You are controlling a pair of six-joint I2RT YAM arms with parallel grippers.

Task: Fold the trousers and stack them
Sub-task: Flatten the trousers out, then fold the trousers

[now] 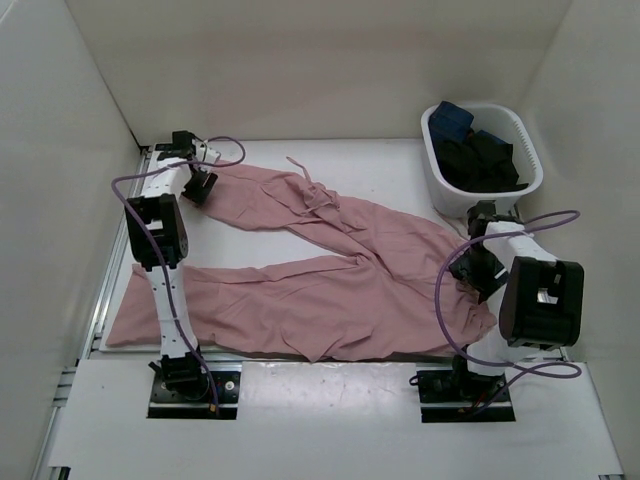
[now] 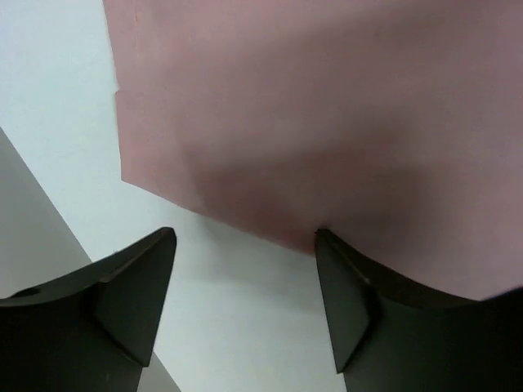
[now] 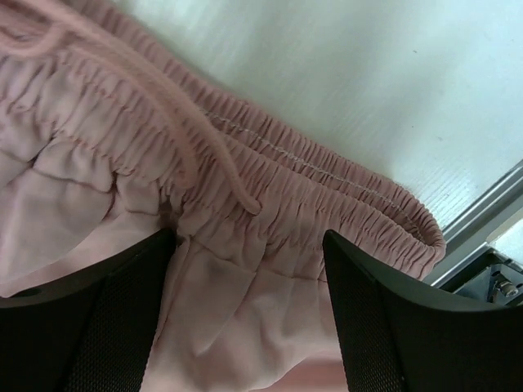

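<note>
Trousers (image 1: 330, 285) lie unfolded on the bench (image 1: 330, 155), legs splayed left, waist at the right edge. Left gripper (image 2: 245, 237) is released over the far leg's hem (image 2: 196, 204); right gripper (image 3: 249, 237) is released just above the waistband (image 3: 327, 188). Risks: a pinch catching only the top layer or the drawstring (image 3: 204, 139) would skew the fold, and the waist could drag off the edge.

- No text, label, brand mark, number or sign can be read in any view (neither the overhead camera nor either wrist camera shows one)
</note>
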